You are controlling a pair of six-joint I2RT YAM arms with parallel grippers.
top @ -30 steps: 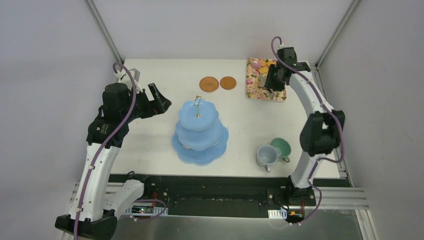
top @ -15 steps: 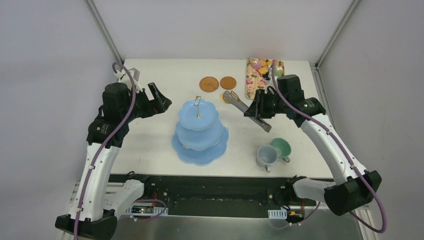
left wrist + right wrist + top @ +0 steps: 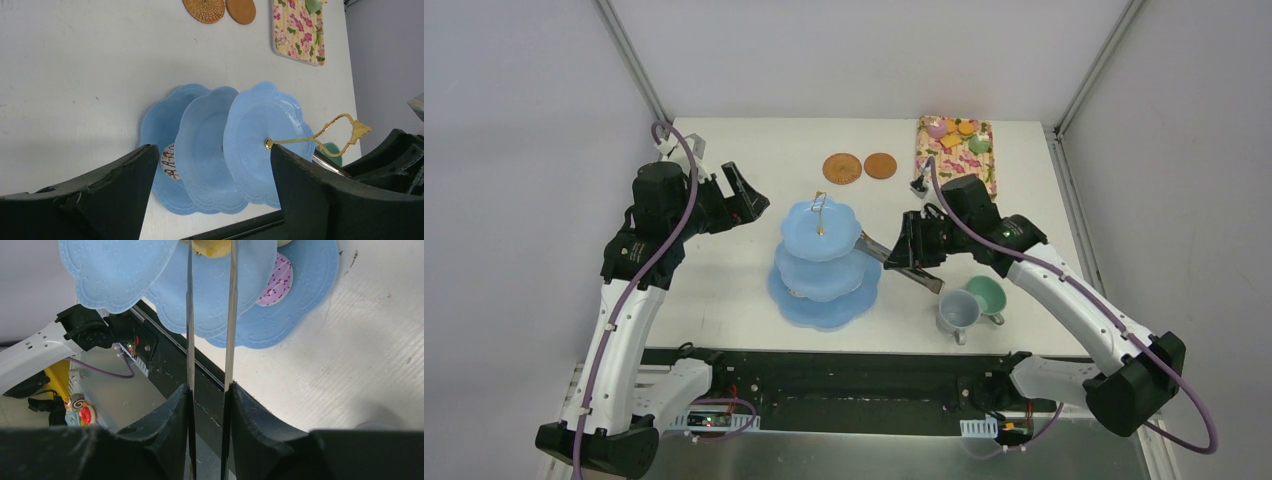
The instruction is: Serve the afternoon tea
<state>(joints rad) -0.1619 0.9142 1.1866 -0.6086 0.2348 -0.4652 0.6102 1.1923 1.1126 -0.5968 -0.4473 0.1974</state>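
Table inventory.

- Three-tier stand [image 3: 824, 262]: light blue, scalloped, gold handle on top. Upright, centre of table [image 3: 724, 280], nearer the near edge.
- Sprinkled purple donut [image 3: 275, 286]: on the lowest tier.
- Right gripper [image 3: 914, 250]: just right of the stand, jaws narrowed and clamped on the metal tongs [image 3: 902, 268].
- Tongs: tips reach in at the stand's right side, pinching a yellowish piece [image 3: 212, 247]. Which tier it hangs over cannot be told.
- Left gripper [image 3: 749, 198]: raised left of the stand, jaws spread wide, holding nothing.
- Grey-blue cup [image 3: 957, 311] and green cup [image 3: 987, 294]: touching side by side, near right.
- Woven coaster [image 3: 842, 168] and plain coaster [image 3: 880, 165]: flat, side by side, far centre.
- Floral tray [image 3: 969, 170]: far right corner, with small cakes and biscuits [image 3: 951, 141] at its far end.
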